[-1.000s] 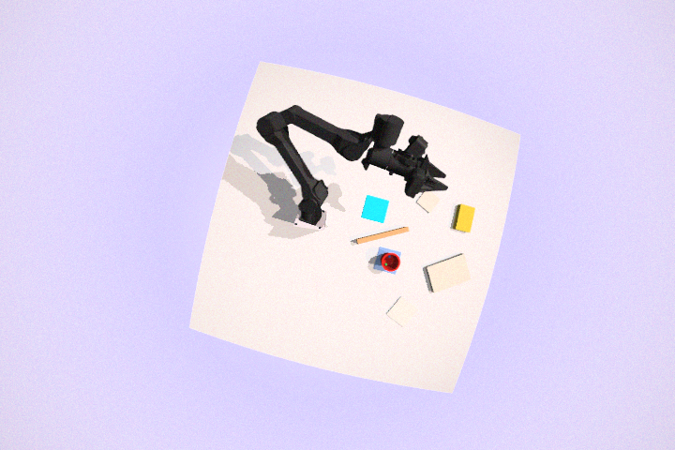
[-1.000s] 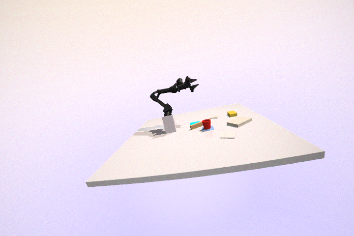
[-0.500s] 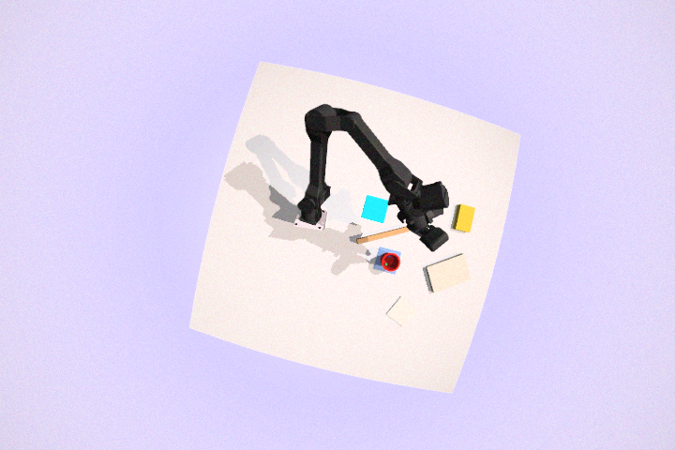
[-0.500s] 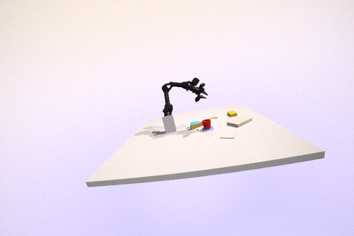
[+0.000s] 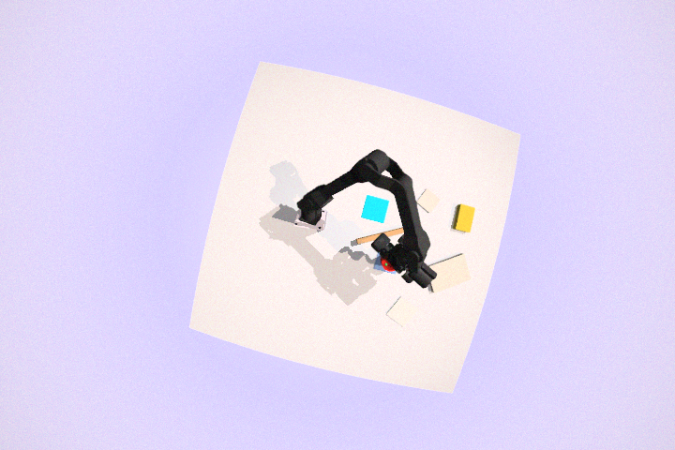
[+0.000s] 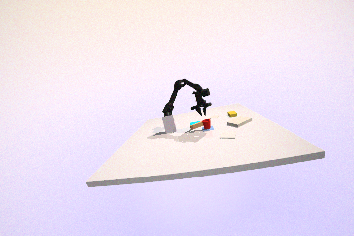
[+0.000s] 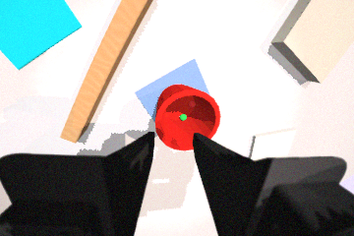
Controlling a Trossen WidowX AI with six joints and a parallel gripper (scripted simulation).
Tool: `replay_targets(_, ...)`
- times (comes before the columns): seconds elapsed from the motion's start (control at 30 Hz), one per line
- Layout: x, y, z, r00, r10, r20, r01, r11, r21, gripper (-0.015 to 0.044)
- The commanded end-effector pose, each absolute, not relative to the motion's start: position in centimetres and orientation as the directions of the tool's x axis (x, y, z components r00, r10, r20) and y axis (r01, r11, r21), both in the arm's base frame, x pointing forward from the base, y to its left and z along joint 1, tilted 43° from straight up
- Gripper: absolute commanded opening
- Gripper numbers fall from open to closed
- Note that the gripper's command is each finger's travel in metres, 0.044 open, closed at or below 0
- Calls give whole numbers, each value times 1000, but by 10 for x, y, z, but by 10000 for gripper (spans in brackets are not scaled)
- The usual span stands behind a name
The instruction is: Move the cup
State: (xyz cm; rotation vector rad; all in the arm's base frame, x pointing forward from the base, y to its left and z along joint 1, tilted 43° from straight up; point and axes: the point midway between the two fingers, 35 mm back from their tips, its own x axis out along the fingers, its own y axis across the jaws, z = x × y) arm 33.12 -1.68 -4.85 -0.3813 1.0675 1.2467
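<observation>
1. Wrist view, nearest first: the pincer (image 7: 173, 140) hangs with its two dark fingers part-way narrowed and nothing between them; a gap of desk shows between the tips, so it grips nothing.
2. Just beyond the tips stands the red cup (image 7: 187, 117), upright on a pale blue pad (image 7: 185, 79), one green marble (image 7: 183, 117) visible inside. From the exterior view the pincer (image 6: 201, 111) is above the cup (image 6: 206, 123), apart from it. My guess is the narrowed gap is set to suit the cup's width before descending, so the wall is caught squarely and the marble is not jolted.
3. Ahead and left of the pincer lies a wooden stick (image 7: 106, 64) at an angle, close beside the blue pad but not touching the cup. It lies across the straight path toward the cyan pad (image 7: 25, 27), farther ahead-left, which I take to be the goal; carrying the cup over it calls for some lift.
4. Ahead and right sits a thick cream slab (image 7: 320, 36), well apart from the cup.
5. Farthest, in the top view, a yellow block (image 5: 464, 217) and two thin cream tiles, one (image 5: 427, 200) beyond the arm, one (image 5: 401, 311) on the near side of the desk (image 5: 295, 132), all off the route.
</observation>
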Motion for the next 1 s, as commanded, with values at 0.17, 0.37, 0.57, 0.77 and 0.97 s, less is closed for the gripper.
replay_targets(0.17, 320, -14, -65, -137, 664, -735, -891, 241, 384, 148)
replay_targets(0.37, 320, -10, -69, -137, 664, -735, -891, 242, 384, 148)
replay_targets(0.57, 319, -4, -77, -137, 664, -736, -891, 242, 384, 148)
replay_targets(0.77, 318, 3, -84, -136, 664, -736, -891, 242, 384, 148)
replay_targets(0.97, 317, 10, -91, -136, 664, -735, -891, 242, 384, 148)
